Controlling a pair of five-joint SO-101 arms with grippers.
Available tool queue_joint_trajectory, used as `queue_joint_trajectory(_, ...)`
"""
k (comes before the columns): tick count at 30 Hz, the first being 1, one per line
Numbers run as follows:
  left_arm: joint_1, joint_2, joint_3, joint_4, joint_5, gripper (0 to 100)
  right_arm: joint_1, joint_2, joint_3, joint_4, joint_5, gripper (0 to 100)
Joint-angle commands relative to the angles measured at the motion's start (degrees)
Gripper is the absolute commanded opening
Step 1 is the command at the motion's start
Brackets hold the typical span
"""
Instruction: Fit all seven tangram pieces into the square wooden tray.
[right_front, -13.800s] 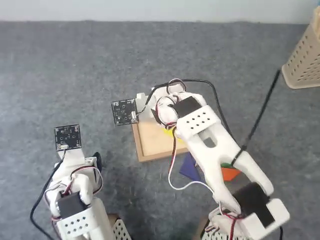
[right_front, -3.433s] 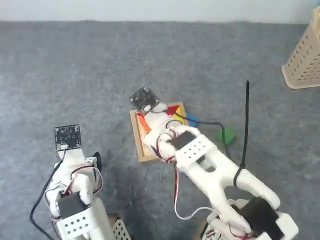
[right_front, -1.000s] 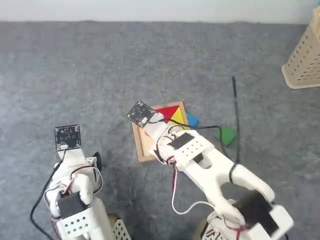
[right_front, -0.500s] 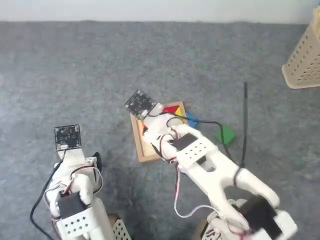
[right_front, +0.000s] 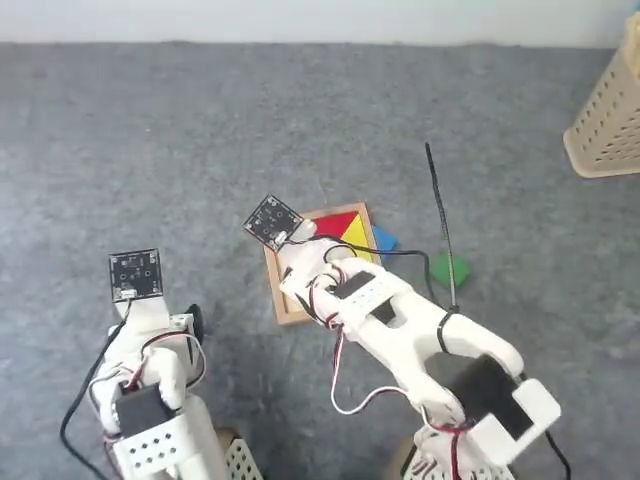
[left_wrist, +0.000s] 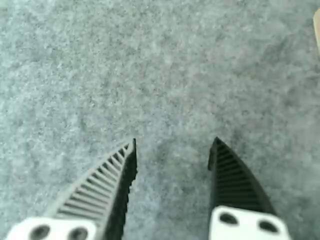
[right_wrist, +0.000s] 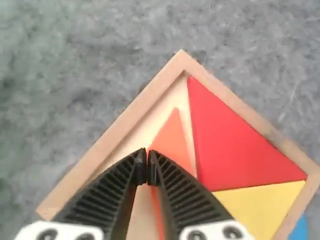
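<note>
Hovering over the left side of the square wooden tray (right_wrist: 120, 131), the right gripper (right_wrist: 146, 167) has its fingers clenched tip to tip, with nothing visible between them. They hang right above the orange triangle (right_wrist: 172, 142), and it is not clear whether they touch it. That piece lies flat in the tray near its far left corner, one side against the red triangle (right_wrist: 230, 145) and a strip of bare tray floor between it and the left rim. The red triangle runs along the tray's far edge. The yellow triangle (right_wrist: 260, 205) lies against it, toward the right edge. In the high view the tray (right_front: 272, 285) sits near the middle of the grey carpet (right_front: 150, 140). A blue piece (right_front: 385, 241) lies just outside the tray's right edge, and a green piece (right_front: 450, 268) is on the carpet farther right, apart from the tray. A black cable (right_front: 440, 220) stands up across the green piece. The left gripper (left_wrist: 172, 145) is near the carpet's near left corner, fingers spread apart over bare carpet and holding nothing. A beige basket (right_front: 605, 110) stands at the far right corner.
</note>
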Motion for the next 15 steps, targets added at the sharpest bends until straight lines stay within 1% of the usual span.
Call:
queue_joint_trajectory(1,0.1,-0.6,-0.3,0.2,0.5,23,0.7,-3.9,0.6,8.8,1.4,0.6)
queue_joint_trajectory(6,0.1,-0.6,-0.3,0.2,0.5,23,5.6,-10.0,0.6,16.5,1.4,0.6)
queue_joint_trajectory(10,0.1,-0.6,-0.3,0.2,0.5,23,9.5,-13.1,0.6,18.8,1.4,0.6)
queue_joint_trajectory(15,0.1,-0.6,-0.3,0.2,0.5,23,13.1,-13.8,0.5,18.7,1.4,0.6)
